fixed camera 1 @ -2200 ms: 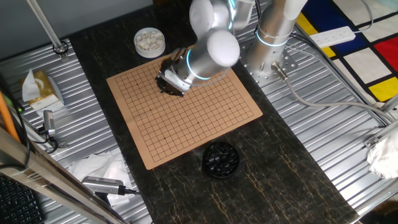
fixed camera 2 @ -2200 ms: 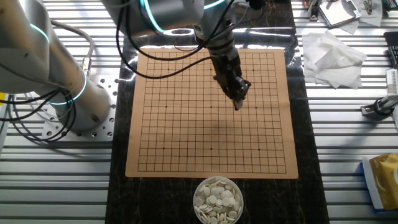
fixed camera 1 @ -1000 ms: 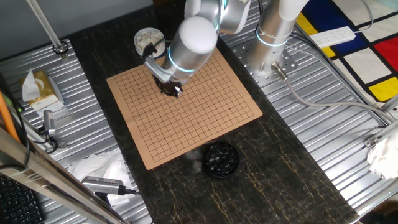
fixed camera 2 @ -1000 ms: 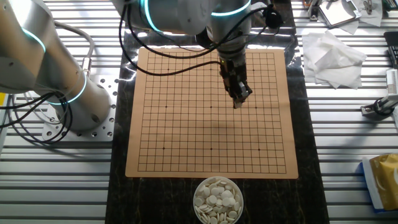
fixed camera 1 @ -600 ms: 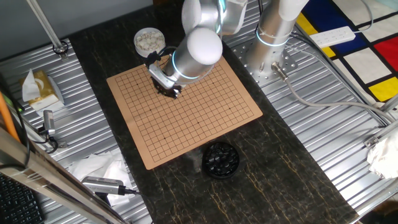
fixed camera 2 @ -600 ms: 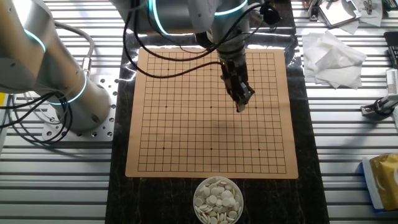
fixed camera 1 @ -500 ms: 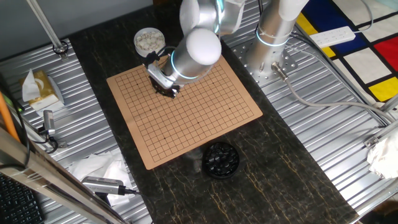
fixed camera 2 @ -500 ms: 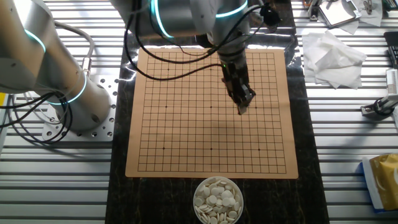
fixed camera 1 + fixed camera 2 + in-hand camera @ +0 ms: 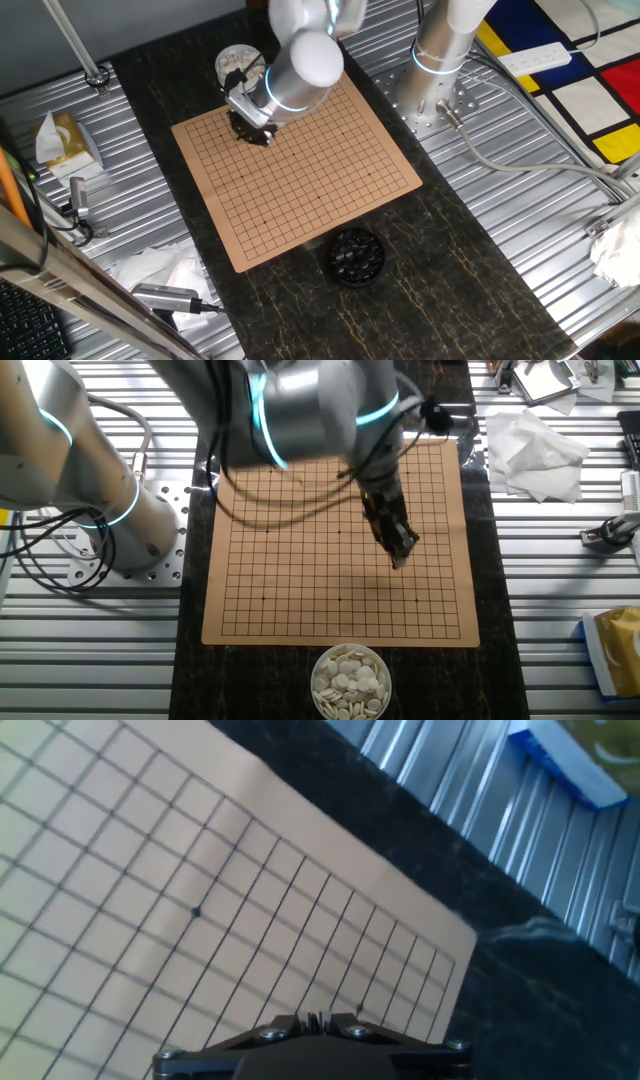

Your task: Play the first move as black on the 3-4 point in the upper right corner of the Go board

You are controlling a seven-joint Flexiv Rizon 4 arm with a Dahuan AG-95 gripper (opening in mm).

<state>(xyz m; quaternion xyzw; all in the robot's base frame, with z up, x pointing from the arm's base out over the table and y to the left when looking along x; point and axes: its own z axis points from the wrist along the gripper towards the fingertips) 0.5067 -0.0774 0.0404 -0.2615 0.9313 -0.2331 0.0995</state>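
The wooden Go board [image 9: 300, 200] lies on the dark table with no stones on it. My gripper [image 9: 256, 137] hangs low over the part of the board near the bowl of white stones [image 9: 236, 66]. In the other fixed view the gripper [image 9: 400, 558] is over the board's [image 9: 300, 590] right half. In the hand view its jaws [image 9: 318, 1017] stand pressed together above grid lines [image 9: 150, 870] and a star dot [image 9: 196, 911], near a board corner. The fingertips are hidden, and no single black stone shows anywhere.
The round black bowl of black stones [image 9: 355, 257] stands off the board's near edge. The white stone bowl [image 9: 350, 678] sits by the opposite edge. Crumpled tissues [image 9: 535, 455] and a tissue box [image 9: 62, 140] lie on the metal slats. The arm's base [image 9: 430, 90] stands beside the board.
The gripper has travelled across the board away from the black bowl toward the side with the white stone bowl, jaws still together. Nothing has appeared on the board.
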